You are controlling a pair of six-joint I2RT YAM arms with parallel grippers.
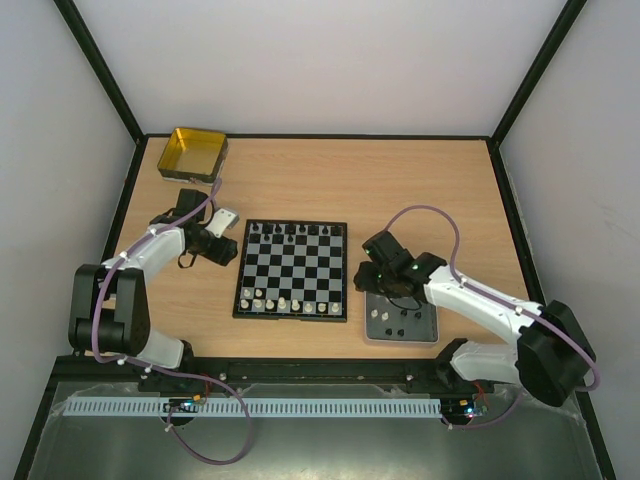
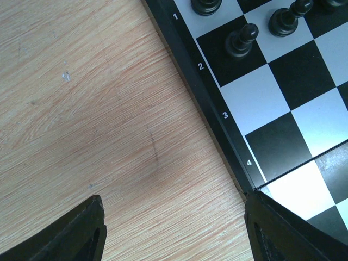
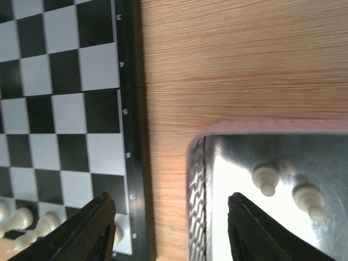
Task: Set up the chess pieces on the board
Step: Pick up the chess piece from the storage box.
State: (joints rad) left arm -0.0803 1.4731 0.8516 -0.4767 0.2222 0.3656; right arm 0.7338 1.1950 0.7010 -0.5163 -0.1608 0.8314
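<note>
Chess pieces (image 1: 285,302), tiny black and cream ones, stand in rows on the small black-and-white chequered board (image 1: 295,270). More sit in the grey metal tray (image 3: 261,126) beside it. The left gripper (image 2: 174,217) and right gripper (image 3: 171,217) are both wide apart, holding nothing.

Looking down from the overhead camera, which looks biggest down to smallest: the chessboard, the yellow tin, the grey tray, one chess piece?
1. The board, clearly largest.
2. The grey tray, though the right arm hides part of it.
3. The yellow tin.
4. A white chess piece, by far smallest.
</note>
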